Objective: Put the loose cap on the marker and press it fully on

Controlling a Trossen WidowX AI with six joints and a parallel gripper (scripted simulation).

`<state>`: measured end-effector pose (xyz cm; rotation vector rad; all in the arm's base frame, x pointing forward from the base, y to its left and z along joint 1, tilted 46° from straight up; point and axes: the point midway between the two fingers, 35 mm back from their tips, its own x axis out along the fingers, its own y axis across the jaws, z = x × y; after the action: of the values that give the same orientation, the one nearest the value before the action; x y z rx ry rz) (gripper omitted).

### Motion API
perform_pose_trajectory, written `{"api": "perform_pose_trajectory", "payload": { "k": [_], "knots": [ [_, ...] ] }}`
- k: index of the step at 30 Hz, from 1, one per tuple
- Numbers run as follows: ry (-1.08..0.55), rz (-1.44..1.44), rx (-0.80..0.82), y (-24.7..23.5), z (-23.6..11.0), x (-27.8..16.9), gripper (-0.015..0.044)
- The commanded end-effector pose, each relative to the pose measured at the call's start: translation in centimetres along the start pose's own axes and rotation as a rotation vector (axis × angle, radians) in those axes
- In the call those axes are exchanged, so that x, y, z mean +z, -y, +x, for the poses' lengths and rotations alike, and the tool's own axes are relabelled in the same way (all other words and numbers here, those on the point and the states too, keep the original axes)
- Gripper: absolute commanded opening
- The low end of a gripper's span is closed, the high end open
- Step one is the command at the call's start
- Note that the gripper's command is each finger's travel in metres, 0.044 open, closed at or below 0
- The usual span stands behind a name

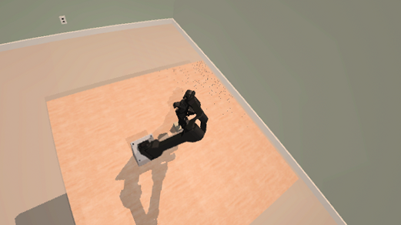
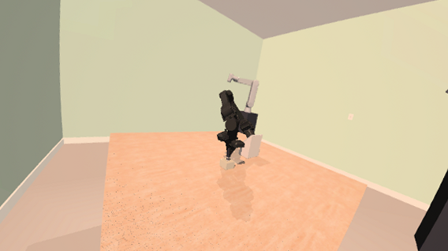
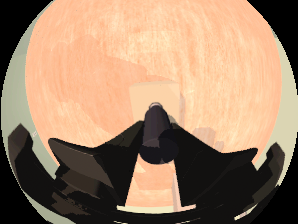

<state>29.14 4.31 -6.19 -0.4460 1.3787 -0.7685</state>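
Observation:
The holder block (image 1: 175, 128) (image 2: 227, 164) (image 3: 141, 96) is a pale block on the table. My gripper (image 2: 228, 157) (image 3: 156, 126) points down just above it and is shut on the dark cap. The cap (image 3: 156, 122) shows between the fingertips in the wrist view, its far end over the block. A small pale ring of the marker (image 3: 156, 104) shows at that far end, in line with the cap. The rest of the marker is hidden behind the cap and fingers. The cap appears to sit over the marker, but how far down it sits cannot be told.
The arm's base plate (image 1: 141, 151) (image 2: 252, 146) stands on the table (image 1: 213, 192) (image 2: 163, 200), close to the holder block. Other pale arms on dark stands show at the back and right in the exterior view, away from the block.

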Motion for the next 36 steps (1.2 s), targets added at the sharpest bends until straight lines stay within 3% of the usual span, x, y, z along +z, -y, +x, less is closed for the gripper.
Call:
{"api": "perform_pose_trajectory", "payload": {
  "k": [1, 16, 19, 23, 27, 36],
  "knots": [
    [0.000, 0.000, 0.000, 0.0, 0.0, 0.0, 0.0053],
    [0.000, 0.000, 0.000, 0.0, 0.0, 0.0, 0.0440],
    [0.000, 0.000, 0.002, -0.1, -1.2, 0.1, 0.0440],
    [-0.002, -0.001, 0.004, -0.1, -7.2, 0.0, 0.0440],
    [-0.002, -0.001, 0.003, -0.1, -7.5, 0.0, 0.0440],
    [0.003, -0.175, 0.000, -0.3, -6.6, 0.1, 0.0204]
  ]
}}
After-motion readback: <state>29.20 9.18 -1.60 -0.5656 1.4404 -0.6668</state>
